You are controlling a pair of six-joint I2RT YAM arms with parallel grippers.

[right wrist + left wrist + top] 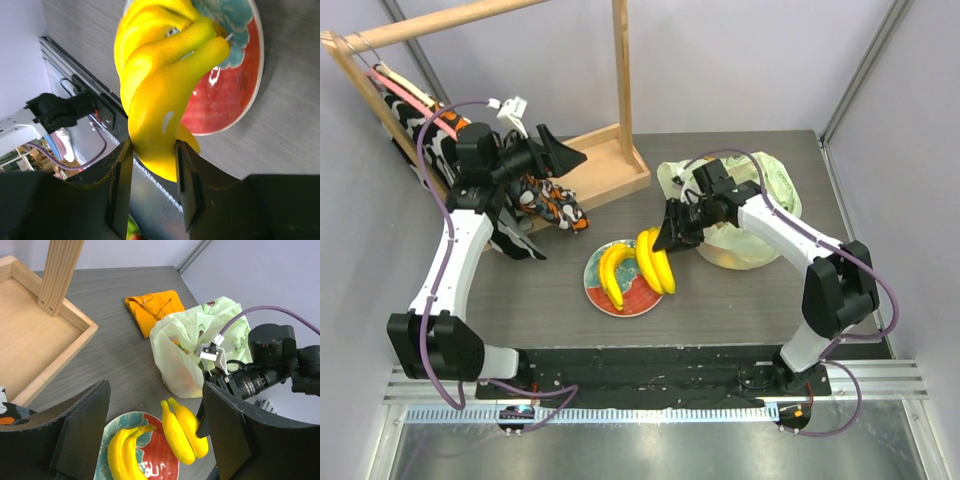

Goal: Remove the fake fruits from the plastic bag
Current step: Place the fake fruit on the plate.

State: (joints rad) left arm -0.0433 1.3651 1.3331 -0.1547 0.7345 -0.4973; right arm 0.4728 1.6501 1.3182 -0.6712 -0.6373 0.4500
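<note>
Grey surface (740, 300) from above — right claw (672, 234) clamps a banana bunch (656, 264) over the plate (618, 311), plastic bag (760, 215) just beside it; left wrist: left claw (155, 425) wide, empty, bag well off; right wrist — bunch points lengthwise from the fingers toward the plate.

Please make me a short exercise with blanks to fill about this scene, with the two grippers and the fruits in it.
1. The right gripper is ____ on one banana bunch.
2. The left gripper stands ____ and holds nothing.
3. A second banana bunch lies on the ____ and teal plate.
4. The folded cloth beside the plastic bag is ____ in colour.

Missing words: shut; open; red; orange.
</note>
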